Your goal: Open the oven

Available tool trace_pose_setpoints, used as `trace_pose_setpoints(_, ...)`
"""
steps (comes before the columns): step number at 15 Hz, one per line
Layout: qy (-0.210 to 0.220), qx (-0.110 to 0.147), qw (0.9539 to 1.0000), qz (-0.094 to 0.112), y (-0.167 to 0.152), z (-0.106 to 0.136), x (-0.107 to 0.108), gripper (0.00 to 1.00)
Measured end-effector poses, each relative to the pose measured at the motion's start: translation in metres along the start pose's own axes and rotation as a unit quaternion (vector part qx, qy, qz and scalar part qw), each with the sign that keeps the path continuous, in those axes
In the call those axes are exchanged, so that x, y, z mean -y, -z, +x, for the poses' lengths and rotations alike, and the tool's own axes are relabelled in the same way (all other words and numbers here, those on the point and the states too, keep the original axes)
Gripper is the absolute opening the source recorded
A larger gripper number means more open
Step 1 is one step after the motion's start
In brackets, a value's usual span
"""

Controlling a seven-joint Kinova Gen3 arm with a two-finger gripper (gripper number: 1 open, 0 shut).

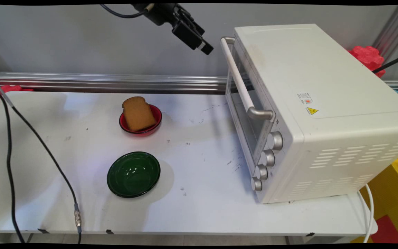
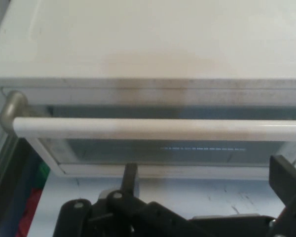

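While raised beside the oven handle (image 2: 158, 128), 2 fingers (image 2: 130, 178) wide apart, empty, touching nothing.

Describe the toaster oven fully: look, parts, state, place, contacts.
The toaster oven is a white box standing on the table's right side. Its glass door is closed, with a white bar handle on silvery end brackets and four silvery knobs beside it. Vent slots line its side; a warning sticker sits on top. The gripper hovers near the handle, not touching.
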Motion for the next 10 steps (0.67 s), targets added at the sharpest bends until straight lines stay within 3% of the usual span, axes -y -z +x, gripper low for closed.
trace_pose_setpoints(9,-0.026,0.000,0.9995,-0.018,-0.010,0.009,0.014,1.00)
trace_pose_setpoints(10,-0.027,0.001,0.9994,-0.021,-0.010,0.010,0.015,0.00)
